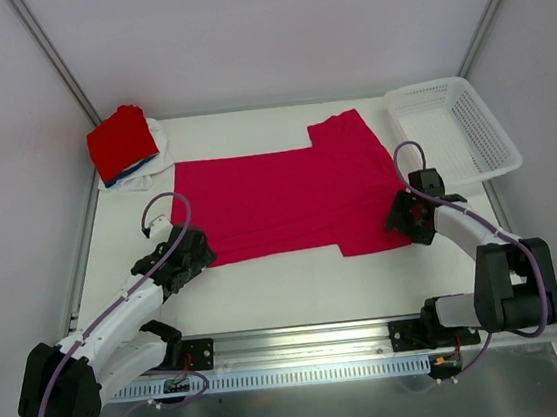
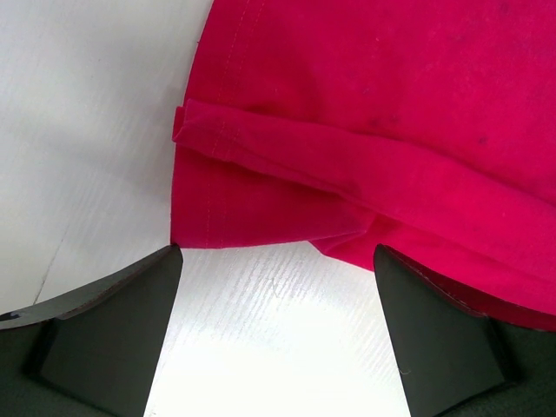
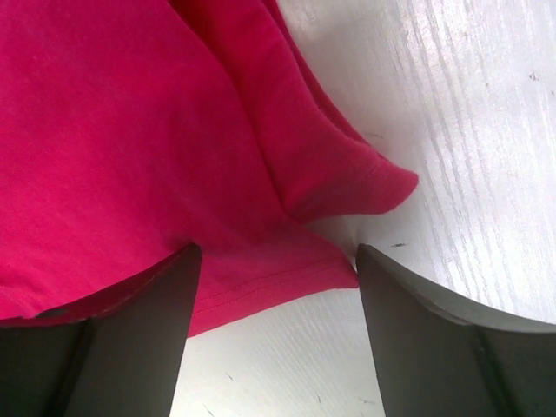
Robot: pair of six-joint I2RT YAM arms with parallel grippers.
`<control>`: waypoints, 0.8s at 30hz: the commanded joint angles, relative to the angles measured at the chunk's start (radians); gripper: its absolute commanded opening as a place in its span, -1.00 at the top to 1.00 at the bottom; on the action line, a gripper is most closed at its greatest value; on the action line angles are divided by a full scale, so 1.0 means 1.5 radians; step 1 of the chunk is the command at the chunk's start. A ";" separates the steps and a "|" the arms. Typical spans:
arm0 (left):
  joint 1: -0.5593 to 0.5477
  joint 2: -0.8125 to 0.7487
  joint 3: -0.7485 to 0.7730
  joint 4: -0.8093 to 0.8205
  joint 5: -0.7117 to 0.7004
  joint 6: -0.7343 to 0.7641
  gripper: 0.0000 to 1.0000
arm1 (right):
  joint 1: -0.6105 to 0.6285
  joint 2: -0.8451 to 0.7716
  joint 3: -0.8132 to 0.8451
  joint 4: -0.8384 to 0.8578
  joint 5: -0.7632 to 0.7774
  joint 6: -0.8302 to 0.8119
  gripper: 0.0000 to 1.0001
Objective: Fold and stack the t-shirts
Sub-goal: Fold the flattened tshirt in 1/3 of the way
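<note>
The crimson-pink t-shirt (image 1: 283,200) lies spread flat across the middle of the white table, sleeves at the right. A stack of folded shirts, bright red (image 1: 122,141) on top of blue and white ones, sits at the back left. My left gripper (image 1: 199,250) is open at the shirt's near left corner (image 2: 261,208), jaws on either side of bare table just short of the hem. My right gripper (image 1: 403,216) is open at the near right corner, straddling the hem and sleeve edge (image 3: 287,261). Neither holds cloth.
A white plastic mesh basket (image 1: 453,128) stands at the back right. Grey walls enclose the table (image 1: 298,287) on three sides, and a metal rail runs along the near edge.
</note>
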 commanded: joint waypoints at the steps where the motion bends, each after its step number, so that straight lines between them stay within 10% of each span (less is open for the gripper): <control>1: -0.006 -0.002 0.005 -0.005 -0.013 0.004 -0.87 | -0.003 -0.005 -0.012 0.024 -0.022 0.008 -0.44; 6: -0.006 -0.008 0.001 -0.005 -0.014 0.003 -0.88 | -0.002 -0.024 -0.025 0.015 -0.023 0.008 0.45; 11: -0.006 -0.015 -0.003 -0.005 -0.013 0.004 -0.89 | -0.002 -0.034 -0.025 -0.005 -0.022 0.008 0.77; 24: -0.006 -0.033 -0.011 -0.004 -0.012 0.000 -0.89 | -0.003 -0.031 0.017 -0.035 -0.022 0.010 0.99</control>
